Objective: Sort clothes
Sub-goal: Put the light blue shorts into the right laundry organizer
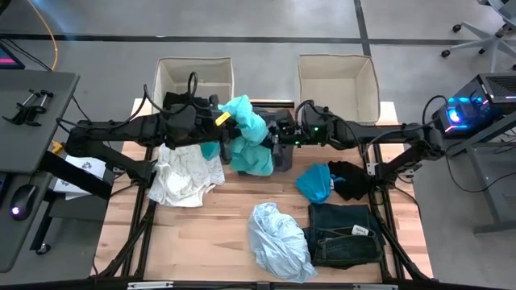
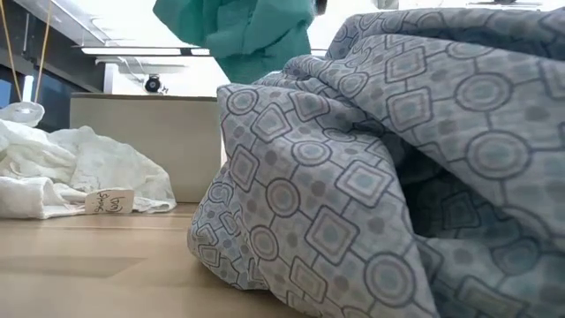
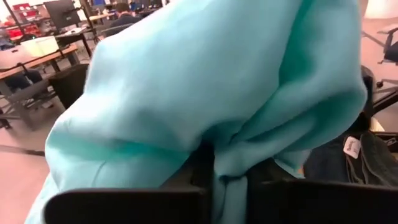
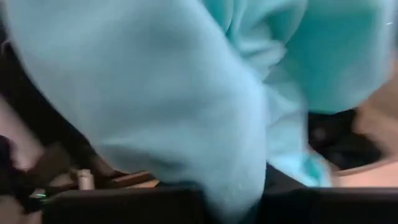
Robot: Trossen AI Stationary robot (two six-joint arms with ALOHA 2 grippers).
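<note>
A teal garment [image 1: 248,135] hangs lifted between my two grippers over the table's far middle; in the low view its lower part [image 2: 238,35] shows high above the table. My left gripper [image 1: 221,121] is shut on it from the left, and my right gripper [image 1: 274,143] is shut on it from the right. A white garment [image 1: 187,173] lies on the table below my left arm. A second teal garment [image 1: 314,182], a black one [image 1: 349,179], dark denim [image 1: 343,234] and a pale silvery blue patterned one [image 1: 278,240] lie on the table's right half. My left gripper pinches a gathered fold of the teal garment [image 3: 227,180] between its two fingers [image 3: 130,204]. The cloth billows over and in front of the fingers and is lifted clear of the table. How many layers it has, I cannot tell. My right gripper pinches a bunched part of the teal garment [image 4: 239,186] between its two fingers [image 4: 323,205]. The cloth drapes over the fingers and fills the view, so the part it has cannot be told. The garment is clear of the table.
Two beige square fabric bins [image 1: 194,76] [image 1: 339,80] stand at the table's far edge, one behind each gripper. The silvery blue garment [image 2: 397,177] fills the low view's right side. Bare wood [image 1: 201,242] shows at the near left.
</note>
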